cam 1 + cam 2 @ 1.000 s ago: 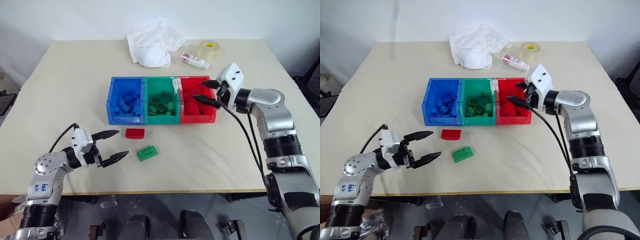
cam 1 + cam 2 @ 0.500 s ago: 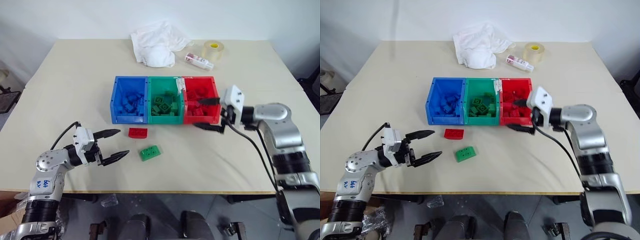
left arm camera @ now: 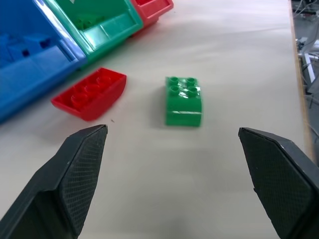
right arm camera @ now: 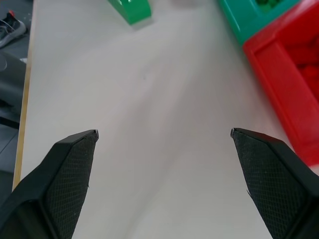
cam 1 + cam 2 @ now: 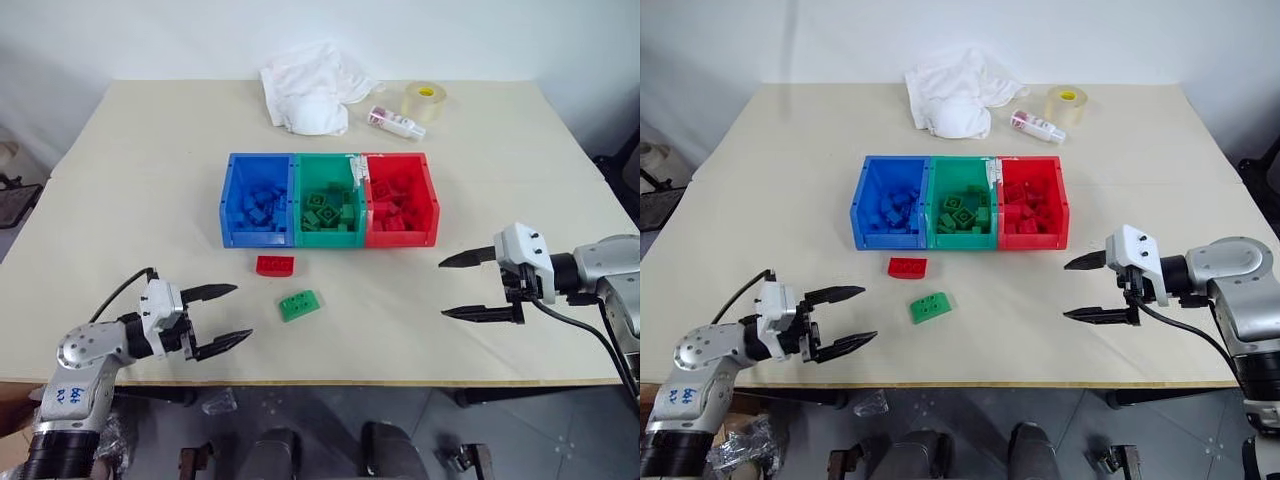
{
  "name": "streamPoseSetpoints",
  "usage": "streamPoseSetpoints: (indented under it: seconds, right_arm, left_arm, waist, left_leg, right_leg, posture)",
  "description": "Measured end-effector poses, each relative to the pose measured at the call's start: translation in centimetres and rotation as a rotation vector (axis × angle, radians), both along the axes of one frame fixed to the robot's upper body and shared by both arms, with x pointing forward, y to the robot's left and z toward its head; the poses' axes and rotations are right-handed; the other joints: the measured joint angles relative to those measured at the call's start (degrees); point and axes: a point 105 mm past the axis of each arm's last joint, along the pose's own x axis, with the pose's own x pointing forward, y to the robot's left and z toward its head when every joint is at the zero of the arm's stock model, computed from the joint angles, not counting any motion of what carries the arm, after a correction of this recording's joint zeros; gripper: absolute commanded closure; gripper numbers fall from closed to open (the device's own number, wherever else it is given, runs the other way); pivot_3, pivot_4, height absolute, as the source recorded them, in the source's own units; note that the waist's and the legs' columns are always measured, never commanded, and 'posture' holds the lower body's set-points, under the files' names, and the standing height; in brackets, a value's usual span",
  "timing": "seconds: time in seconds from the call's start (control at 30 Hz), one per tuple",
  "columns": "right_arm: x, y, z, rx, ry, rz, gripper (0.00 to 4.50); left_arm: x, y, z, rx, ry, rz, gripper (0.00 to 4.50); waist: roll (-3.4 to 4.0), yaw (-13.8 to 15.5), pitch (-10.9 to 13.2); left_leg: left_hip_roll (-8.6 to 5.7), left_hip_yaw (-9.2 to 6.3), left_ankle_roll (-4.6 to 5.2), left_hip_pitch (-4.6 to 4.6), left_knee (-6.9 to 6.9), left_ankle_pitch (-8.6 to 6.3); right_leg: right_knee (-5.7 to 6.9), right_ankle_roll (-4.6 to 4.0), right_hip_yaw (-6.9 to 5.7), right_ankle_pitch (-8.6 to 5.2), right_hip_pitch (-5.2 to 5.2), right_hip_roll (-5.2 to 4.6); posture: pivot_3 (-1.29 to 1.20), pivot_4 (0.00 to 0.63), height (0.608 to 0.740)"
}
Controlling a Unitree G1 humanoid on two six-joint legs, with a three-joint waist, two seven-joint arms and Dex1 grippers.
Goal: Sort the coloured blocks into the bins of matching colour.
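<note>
Three joined bins stand mid-table: blue bin (image 5: 258,200), green bin (image 5: 329,200), red bin (image 5: 400,200), each holding several bricks of its own colour. A loose red block (image 5: 275,265) lies just in front of the blue and green bins. A loose green block (image 5: 299,304) lies nearer the front edge. My left gripper (image 5: 217,318) stands open near the front left edge, pointing at both loose blocks, empty. My right gripper (image 5: 458,288) stands open and empty at the right, in front of the red bin and apart from it.
At the back of the table lie a white cloth (image 5: 312,82), a roll of clear tape (image 5: 423,99) and a small bottle (image 5: 391,122). The table's front edge (image 5: 330,381) runs close under both grippers. The loose green block lies between the two grippers.
My right gripper has pulled back from over the red bin to the front right of the table, open and empty. The left gripper has drawn back slightly toward the front edge.
</note>
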Motion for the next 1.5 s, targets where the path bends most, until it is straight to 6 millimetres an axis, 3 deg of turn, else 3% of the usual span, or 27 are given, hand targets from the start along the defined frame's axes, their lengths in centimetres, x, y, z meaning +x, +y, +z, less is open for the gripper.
streamPoseSetpoints:
  seconds: [0.27, 0.4, 0.6, 1.07, 1.17, 1.43, 1.5]
  right_arm:
    - [0.5, 0.8, 0.8, 0.019, -0.030, 0.023, 0.04]
    - [0.5, 0.8, 0.8, 0.031, -0.022, 0.021, 0.04]
    - [-0.5, 2.6, 1.5, 0.192, 0.011, 0.091, 0.04]
    - [-2.5, 3.4, 1.2, 0.282, 0.021, 0.078, 0.04]
    - [-2.7, 3.2, 1.0, 0.285, 0.020, 0.059, 0.00]
    - [-2.5, 2.9, 1.1, 0.291, -0.001, 0.022, 0.00]
    - [-2.4, 2.7, 1.1, 0.294, -0.008, 0.006, 0.00]
  left_arm:
    - [-3.7, 0.6, 0.0, 0.111, 0.076, -0.037, 0.00]
    - [-4.2, 0.4, 0.5, 0.142, 0.080, -0.030, 0.00]
    - [-1.9, -2.5, 1.4, 0.079, -0.016, -0.012, 0.00]
    - [3.4, -7.7, -2.6, 0.141, -0.010, -0.106, 0.00]
    - [3.7, -8.8, -2.6, 0.154, -0.019, -0.155, 0.58]
    - [4.7, -9.9, -2.4, 0.151, -0.026, -0.183, 3.02]
    - [5.1, -10.3, -2.2, 0.139, -0.034, -0.172, 3.01]
  waist:
    - [0.00, 0.15, 0.00]
    - [0.02, 0.34, 0.01]
    - [0.02, 0.36, 0.01]
    - [0.01, 1.44, 0.02]
    - [0.01, 1.54, 0.01]
    - [0.01, 1.62, 0.02]
    - [0.00, 1.70, 0.02]
  left_leg:
    - [0.01, -0.04, -0.02, 0.00, -0.05, -0.02]
    - [0.00, -0.06, -0.02, 0.01, -0.02, -0.02]
    - [-0.01, -0.05, -0.02, 0.01, -0.02, -0.02]
    - [-0.09, -0.02, -0.02, 0.00, 0.06, -0.01]
    - [-0.12, -0.01, 0.00, 0.01, 0.08, -0.01]
    - [-0.13, -0.02, 0.02, 0.01, 0.10, 0.01]
    - [-0.14, -0.04, 0.02, 0.00, 0.10, 0.01]
  right_leg:
    - [-0.08, -0.02, 0.04, -0.01, 0.01, -0.02]
    - [-0.18, -0.03, 0.04, -0.02, 0.04, -0.02]
    - [-0.02, -0.02, 0.01, -0.01, 0.05, 0.01]
    - [0.07, 0.00, -0.05, 0.00, 0.04, 0.00]
    - [0.07, 0.02, -0.04, 0.01, 0.05, 0.00]
    - [0.07, 0.03, -0.05, 0.01, 0.08, 0.00]
    - [0.08, 0.03, -0.05, 0.02, 0.08, 0.00]
  posture:
    - [0.00, 0.150, 0.740]
    - [0.00, 0.150, 0.740]
    - [0.00, 0.150, 0.740]
    - [0.00, 0.150, 0.740]
    - [0.00, 0.150, 0.740]
    - [0.00, 0.150, 0.740]
    - [0.00, 0.150, 0.740]
